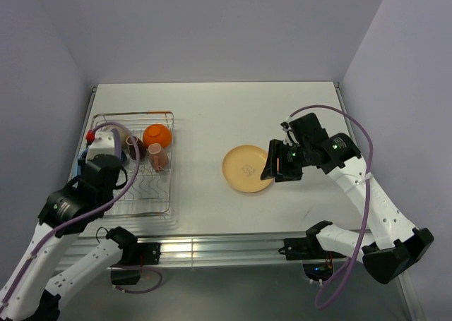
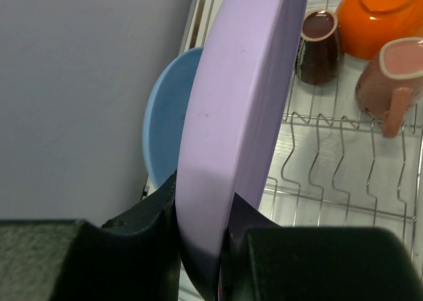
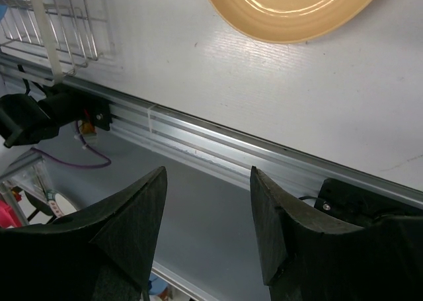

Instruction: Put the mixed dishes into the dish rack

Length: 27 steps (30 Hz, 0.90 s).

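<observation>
The dish rack [image 1: 145, 194] at frame left looks mostly loaded, the left gripper [image 2: 201, 212] clamping the lilac plate [image 2: 241, 102] there (right gripper [image 3: 208, 182] agape, empty), while the tan plate [image 1: 247, 169] lies mid-frame.

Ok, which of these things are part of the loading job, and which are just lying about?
Job: dish rack, lilac plate in the left gripper, blue plate, tan plate, orange bowl, brown mug, pink mug.
Just there: aluminium rail, purple cable.

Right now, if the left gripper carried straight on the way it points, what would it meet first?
The left gripper is shut on the lilac plate, which leads. Probably the dish rack's wires come first, between the blue plate and the dark brown mug; depth is unclear.
</observation>
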Each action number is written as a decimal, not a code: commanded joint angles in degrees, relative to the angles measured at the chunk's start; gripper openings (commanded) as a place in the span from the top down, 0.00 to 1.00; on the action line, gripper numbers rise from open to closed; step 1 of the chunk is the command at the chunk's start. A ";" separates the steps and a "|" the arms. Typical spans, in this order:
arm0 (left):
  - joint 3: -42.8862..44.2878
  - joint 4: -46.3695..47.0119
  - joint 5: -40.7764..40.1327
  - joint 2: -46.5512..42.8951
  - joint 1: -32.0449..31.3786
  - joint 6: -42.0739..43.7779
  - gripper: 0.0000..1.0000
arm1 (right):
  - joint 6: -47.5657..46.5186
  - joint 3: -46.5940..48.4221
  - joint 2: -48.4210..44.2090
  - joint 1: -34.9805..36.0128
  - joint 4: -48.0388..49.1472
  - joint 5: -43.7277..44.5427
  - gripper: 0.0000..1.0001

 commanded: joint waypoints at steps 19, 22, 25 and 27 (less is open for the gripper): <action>-2.58 35.52 27.26 7.31 32.49 21.93 1.00 | -1.54 -2.58 -1.15 0.61 0.62 1.23 0.39; -1.96 35.44 32.72 6.97 38.04 23.08 1.00 | -1.46 -2.76 -1.24 0.52 0.71 1.49 0.39; -3.53 33.24 33.87 3.02 38.31 24.13 1.00 | -1.55 -2.59 -1.07 0.61 0.89 1.76 0.39; -5.03 31.75 33.17 1.26 38.40 24.57 1.00 | -1.55 -2.41 -0.72 0.52 1.06 1.76 0.39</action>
